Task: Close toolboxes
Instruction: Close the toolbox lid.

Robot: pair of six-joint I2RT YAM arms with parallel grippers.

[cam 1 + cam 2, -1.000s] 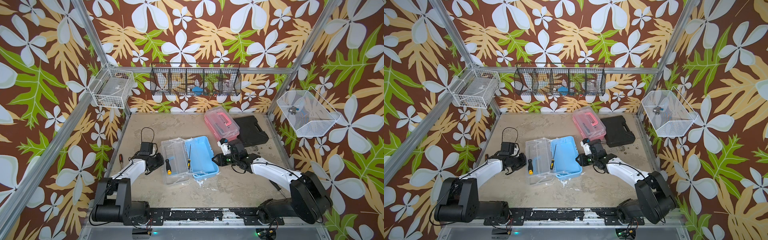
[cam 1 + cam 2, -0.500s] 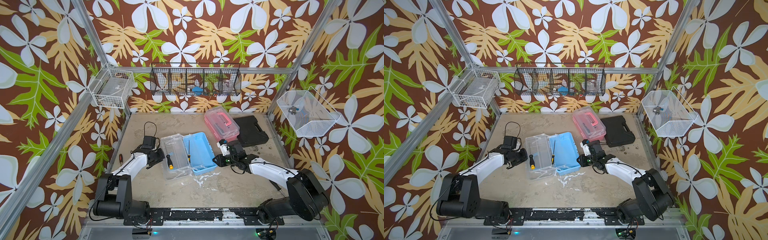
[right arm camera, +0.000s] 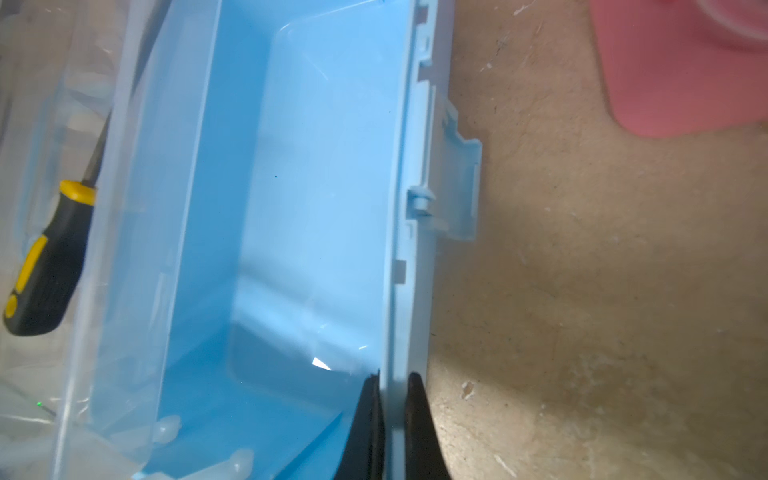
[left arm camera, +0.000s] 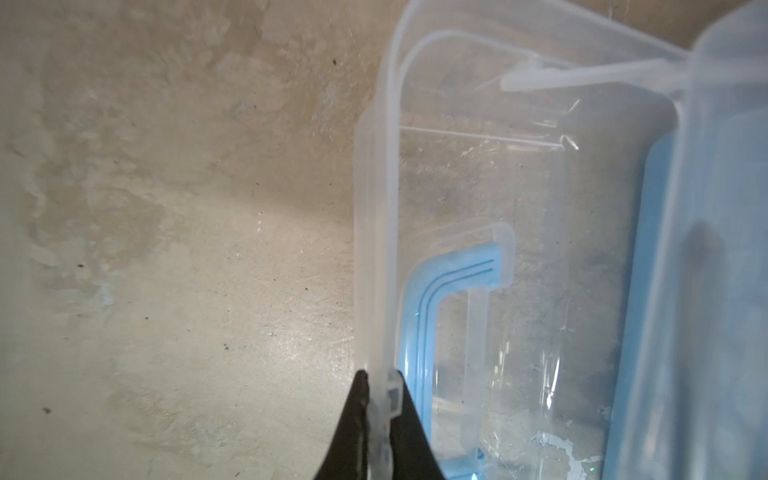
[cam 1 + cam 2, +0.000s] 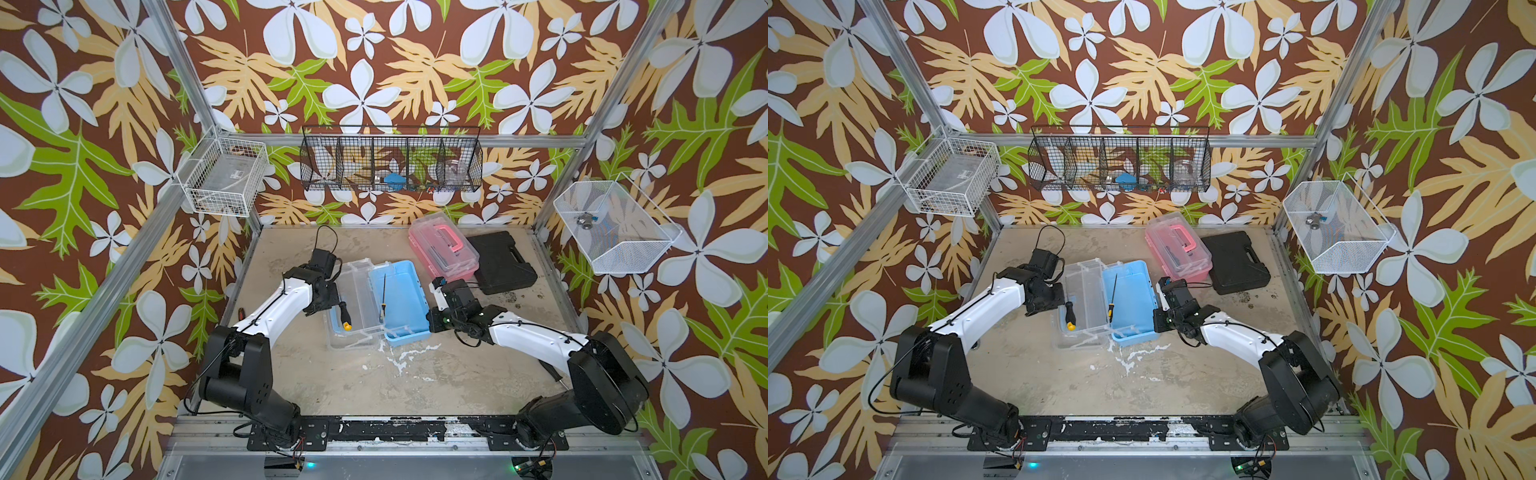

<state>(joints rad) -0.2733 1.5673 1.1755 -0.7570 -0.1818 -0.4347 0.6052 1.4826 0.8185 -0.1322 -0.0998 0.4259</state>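
Pinching clear lid rim (image 4: 374, 249) and smooth blue base wall (image 3: 409, 316)

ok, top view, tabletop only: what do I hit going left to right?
left hand → clear lid → light-blue base → right hand → black case. Left out: pink toolbox, farther back, overlapping the base and right hand sideways.

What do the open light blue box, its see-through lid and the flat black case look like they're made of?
Light-blue rectangular box base: smooth, glossy moulded plastic, going by its highlights and moulded latch. Clear hinged lid: transparent plastic, scuffed; the table shows through. Flat black hard case: probably matte plastic; too small to be sure.
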